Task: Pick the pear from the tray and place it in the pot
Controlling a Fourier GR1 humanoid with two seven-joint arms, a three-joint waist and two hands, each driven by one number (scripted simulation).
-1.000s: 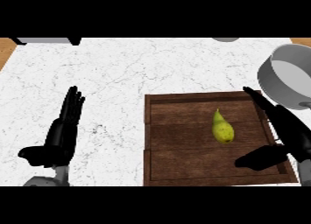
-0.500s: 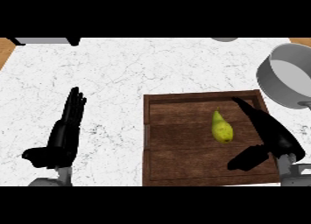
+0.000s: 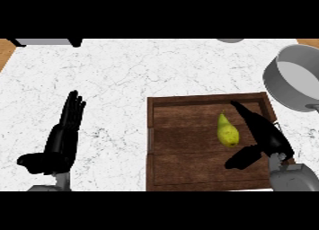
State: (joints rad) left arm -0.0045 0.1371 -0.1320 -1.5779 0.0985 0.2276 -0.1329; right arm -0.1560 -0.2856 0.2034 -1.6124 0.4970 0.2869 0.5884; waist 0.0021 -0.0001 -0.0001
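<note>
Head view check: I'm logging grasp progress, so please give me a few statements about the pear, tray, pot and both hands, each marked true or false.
1. The pear lies on the wooden tray. True.
2. The right robot hand is curled round the pear. False: its fingers are straight, and it is just to the right of the pear, not holding it.
3. The pot stands left of the tray. False: it stands beyond the tray's right corner, at the view's right edge.
4. The left robot hand is open over the marble counter, left of the tray. True.
5. The pear is already in the pot. False: it is on the tray.
</note>
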